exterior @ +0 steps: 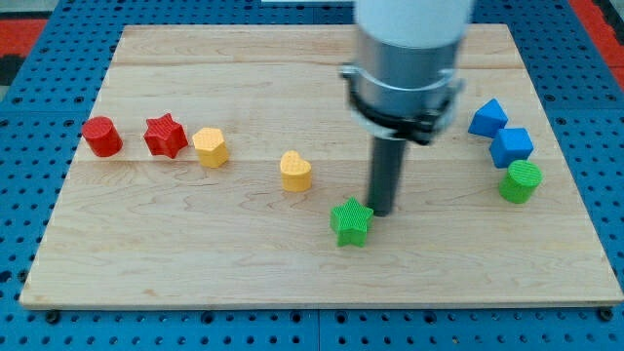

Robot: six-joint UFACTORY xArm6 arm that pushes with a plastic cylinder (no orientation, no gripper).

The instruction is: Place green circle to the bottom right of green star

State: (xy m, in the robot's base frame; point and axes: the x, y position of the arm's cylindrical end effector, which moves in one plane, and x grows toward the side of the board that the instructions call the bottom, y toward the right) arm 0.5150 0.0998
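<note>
Two blue blocks (487, 118) (511, 146) stood directly above green circle (521, 181), lower one touching it. My tip (381, 211), plain rod without pincer to open or clench, sat just right of green star (351, 221). Green circle upright, ribbed, near board's (195, 283) right edge.

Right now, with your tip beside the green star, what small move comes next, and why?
Probably slide my tip away from the green star toward the view's right, round behind the green circle. The circle sits far right, slightly above the star's level, just below the blue blocks, so it needs pushing left and down.
</note>
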